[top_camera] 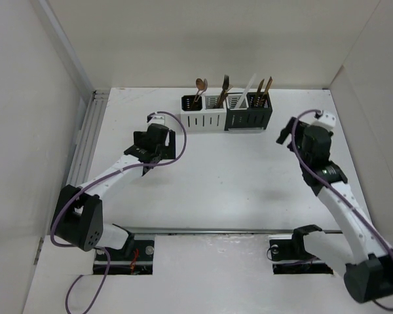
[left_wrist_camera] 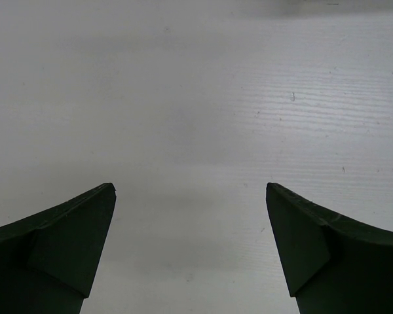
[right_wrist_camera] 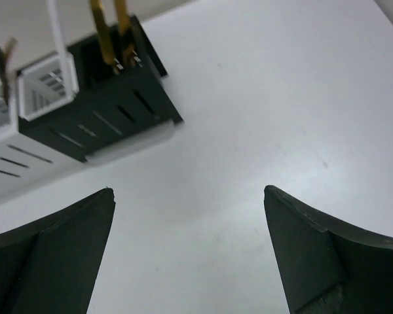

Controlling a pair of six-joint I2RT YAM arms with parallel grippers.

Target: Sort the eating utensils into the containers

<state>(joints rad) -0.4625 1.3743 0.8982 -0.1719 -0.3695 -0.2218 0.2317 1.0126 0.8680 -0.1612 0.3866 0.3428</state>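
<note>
A row of four slotted containers (top_camera: 226,120) stands at the back of the table, white-sided on the left, black-sided on the right. Copper spoons (top_camera: 200,88), forks (top_camera: 224,85), white sticks (top_camera: 246,91) and dark-handled pieces (top_camera: 263,88) stand upright in them. In the right wrist view the black container (right_wrist_camera: 111,104) with gold handles (right_wrist_camera: 108,33) lies at upper left. My right gripper (right_wrist_camera: 188,196) hangs open and holds nothing, to the right of the row and nearer the front. Over bare table left of the row, my left gripper (left_wrist_camera: 190,190) is open and holds nothing.
White walls enclose the table on the left, back and right. A ribbed rail (top_camera: 88,137) runs along the left edge. Both arm bases (top_camera: 124,252) sit at the near edge behind a metal strip (top_camera: 203,231).
</note>
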